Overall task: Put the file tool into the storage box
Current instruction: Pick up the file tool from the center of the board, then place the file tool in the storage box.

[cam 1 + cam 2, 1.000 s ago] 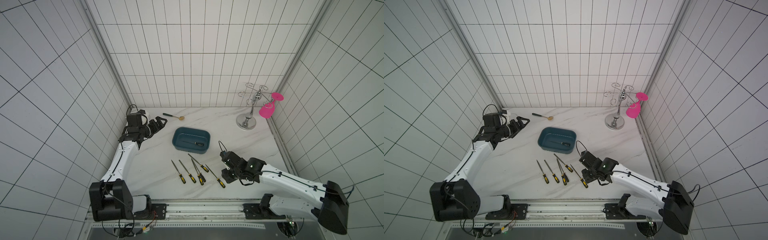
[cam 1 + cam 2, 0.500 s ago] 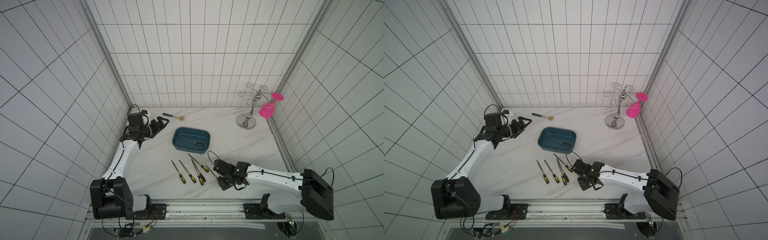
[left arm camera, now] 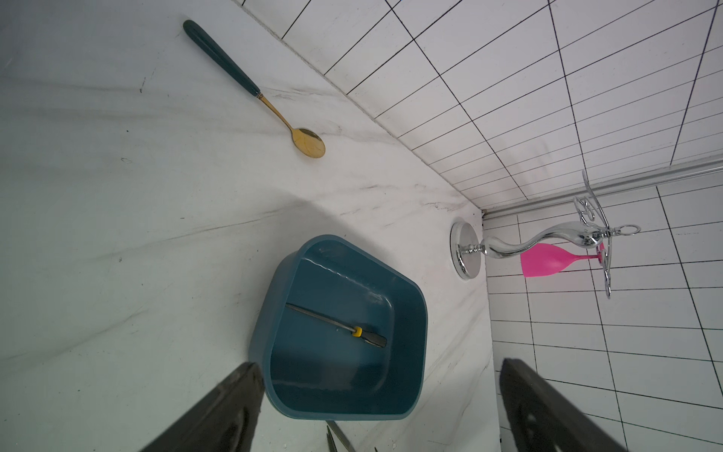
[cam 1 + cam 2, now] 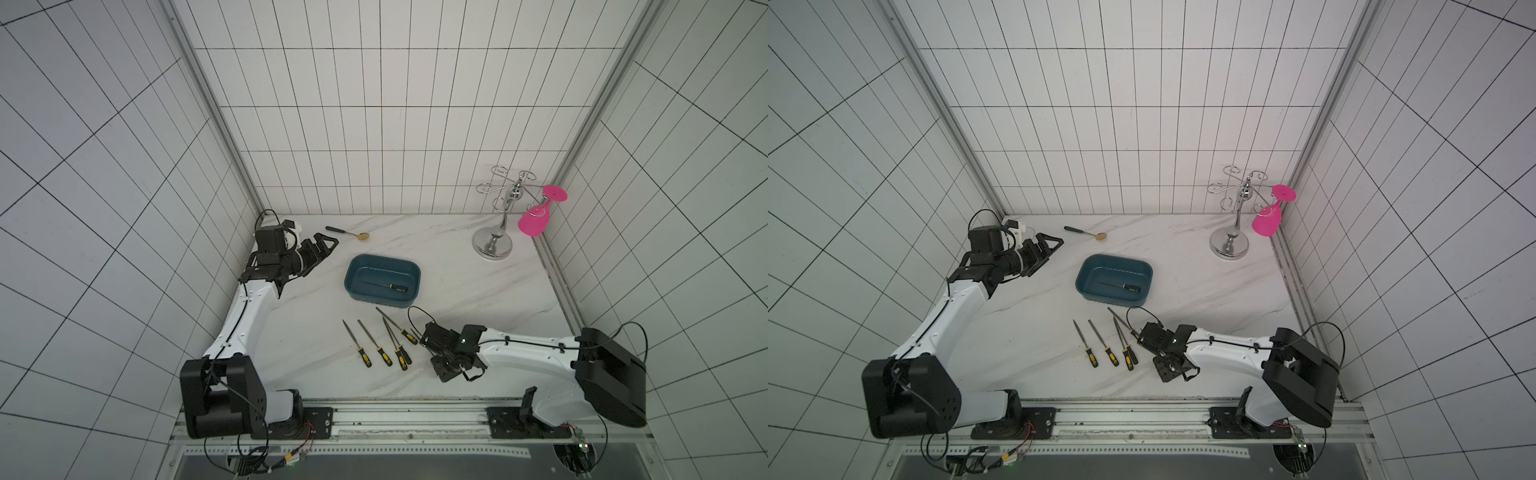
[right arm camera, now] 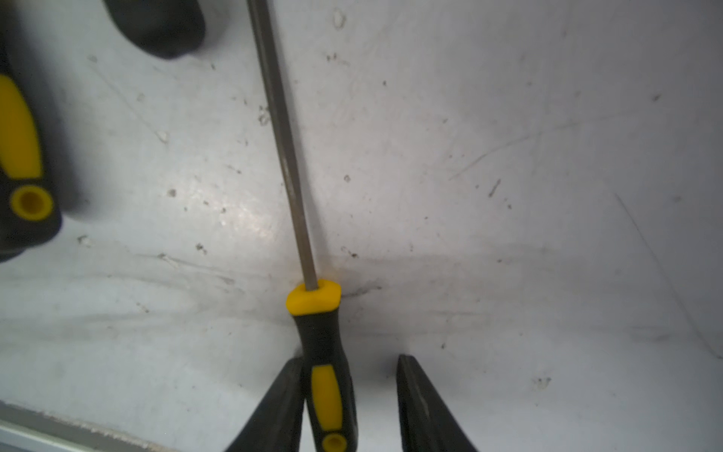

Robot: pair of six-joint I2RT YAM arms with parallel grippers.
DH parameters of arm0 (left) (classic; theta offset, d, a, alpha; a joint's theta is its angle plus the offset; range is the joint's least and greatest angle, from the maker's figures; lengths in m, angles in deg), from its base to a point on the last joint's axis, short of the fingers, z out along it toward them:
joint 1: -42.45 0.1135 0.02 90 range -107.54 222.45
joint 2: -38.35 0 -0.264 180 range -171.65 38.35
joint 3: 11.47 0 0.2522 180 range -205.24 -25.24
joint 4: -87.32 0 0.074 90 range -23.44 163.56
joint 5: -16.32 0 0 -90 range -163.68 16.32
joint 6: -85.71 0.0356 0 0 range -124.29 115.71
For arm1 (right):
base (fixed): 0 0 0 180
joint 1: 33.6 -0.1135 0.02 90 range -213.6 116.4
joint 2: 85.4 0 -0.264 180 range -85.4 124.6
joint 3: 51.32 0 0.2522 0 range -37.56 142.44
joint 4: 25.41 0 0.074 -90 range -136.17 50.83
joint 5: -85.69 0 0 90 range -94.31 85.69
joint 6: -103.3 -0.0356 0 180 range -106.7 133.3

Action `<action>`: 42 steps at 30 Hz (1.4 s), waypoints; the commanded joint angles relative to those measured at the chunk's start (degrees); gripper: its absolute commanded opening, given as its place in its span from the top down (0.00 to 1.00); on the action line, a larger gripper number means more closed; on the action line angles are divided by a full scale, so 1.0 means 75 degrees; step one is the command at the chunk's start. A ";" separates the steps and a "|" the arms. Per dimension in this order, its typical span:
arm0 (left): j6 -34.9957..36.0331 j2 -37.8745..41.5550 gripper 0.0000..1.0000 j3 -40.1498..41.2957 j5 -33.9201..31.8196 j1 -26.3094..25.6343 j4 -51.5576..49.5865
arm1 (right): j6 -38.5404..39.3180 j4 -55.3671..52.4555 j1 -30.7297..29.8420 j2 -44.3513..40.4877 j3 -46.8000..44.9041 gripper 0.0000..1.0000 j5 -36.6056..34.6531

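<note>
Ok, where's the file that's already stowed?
The stowed file lies flat on the floor of the storage box, mid-table in both top views, handle toward the robot's right; the loose files lie just in front, nearer the robot.

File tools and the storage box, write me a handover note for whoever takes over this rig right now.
Left gripper: open, empty, well apart from the storage box.
Right gripper: open, jaws straddling a file handle on the table, not yet closed.
Done: one file lies in the box.
Left: grip this file, carry it to the box; four more files lie beside it.
</note>
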State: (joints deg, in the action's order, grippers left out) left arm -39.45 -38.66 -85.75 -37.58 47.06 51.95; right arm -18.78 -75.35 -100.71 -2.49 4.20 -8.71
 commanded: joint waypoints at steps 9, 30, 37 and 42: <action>0.0023 0.0067 0.02 -0.0053 -0.0041 -0.0025 0.0165 | -0.0327 -0.0047 -0.0174 0.0102 -0.0012 0.77 -0.0590; 0.0854 0.0489 0.02 -0.0165 -0.1041 -0.1345 -0.0260 | 0.1152 -0.1099 -0.0066 -0.3060 0.1549 0.92 -0.1184; 0.0773 0.0846 0.02 -0.0006 -0.1341 -0.0891 -0.0094 | 0.2942 -0.0859 0.0653 -0.1974 0.2809 0.95 -0.0136; 0.0690 0.1067 0.02 0.0158 -0.1904 -0.0695 -0.0002 | 0.3940 -0.0353 0.1606 -0.1265 0.3176 0.97 0.0539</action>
State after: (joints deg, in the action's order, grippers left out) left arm -34.33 -32.19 -85.27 -49.14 41.72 50.14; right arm 3.82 -79.83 -91.86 -13.96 24.28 -8.91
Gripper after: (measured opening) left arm 0.984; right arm 0.180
